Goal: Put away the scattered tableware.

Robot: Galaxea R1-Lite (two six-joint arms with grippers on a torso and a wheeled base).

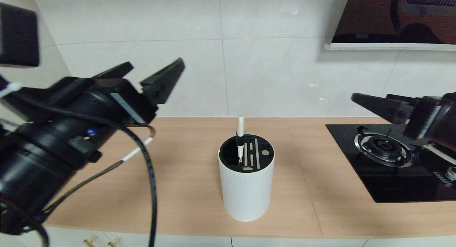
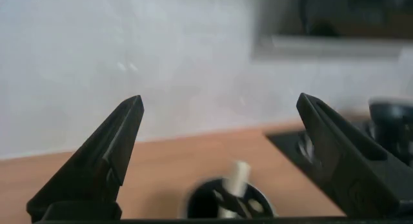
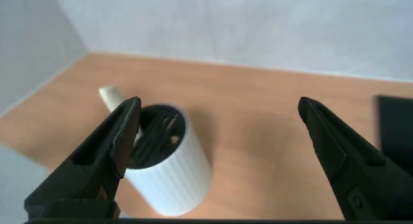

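A white ribbed cylindrical holder (image 1: 245, 184) with a black slotted top stands upright at the middle of the wooden counter (image 1: 178, 190). One utensil with a pale handle (image 1: 241, 132) stands in a slot of it. My left gripper (image 1: 156, 64) hangs open and empty, raised above the counter to the left of the holder. In the left wrist view the left gripper (image 2: 219, 101) frames the holder (image 2: 229, 203) and the handle (image 2: 237, 179) below. My right gripper (image 1: 370, 96) is open and empty above the stove side. From its wrist, the right gripper (image 3: 218, 106) looks down on the holder (image 3: 174, 166).
A black gas stove (image 1: 392, 175) with a round burner (image 1: 380, 147) is set into the counter at the right. A range hood (image 1: 395, 22) hangs on the tiled wall above it. Bare counter lies on both sides of the holder, with the front edge close in front of it.
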